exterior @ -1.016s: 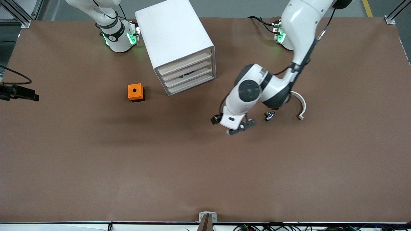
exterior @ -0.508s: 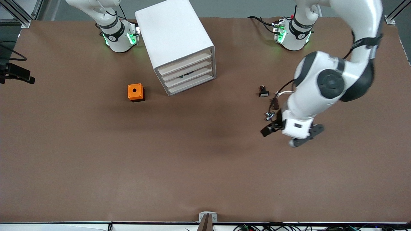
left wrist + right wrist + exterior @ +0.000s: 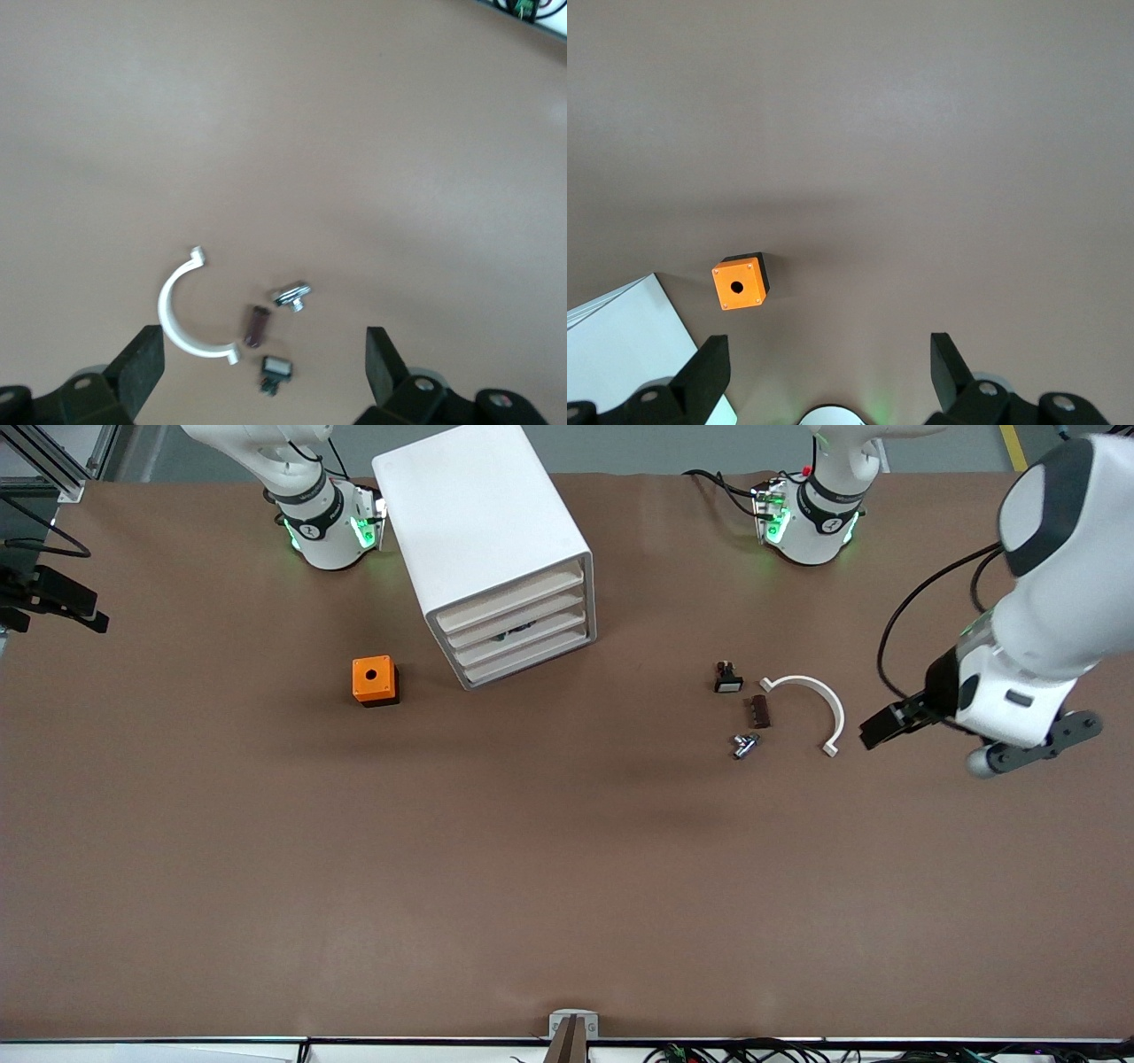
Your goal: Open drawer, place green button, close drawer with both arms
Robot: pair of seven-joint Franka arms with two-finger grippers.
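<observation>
The white cabinet (image 3: 483,531) stands near the right arm's base, and all four drawers (image 3: 518,631) are shut. A small dark thing shows in the gap between the middle drawers; I cannot tell what it is. The green button is not in view. The left arm's hand (image 3: 1010,700) hangs over the table at the left arm's end. My left gripper (image 3: 261,367) is open and empty, high over the small parts. My right gripper (image 3: 828,367) is open and empty, high up. Only a black part of it (image 3: 53,598) shows at the front view's edge.
An orange box with a hole (image 3: 375,680) sits beside the cabinet and also shows in the right wrist view (image 3: 740,283). A black button with a white cap (image 3: 727,678), a brown piece (image 3: 760,711), a metal part (image 3: 744,745) and a white arc (image 3: 802,680) lie together.
The left arm has swung from in front of the cabinet toward its own end of the table, uncovering the small parts. The right gripper's black part has shifted at the view's edge.
</observation>
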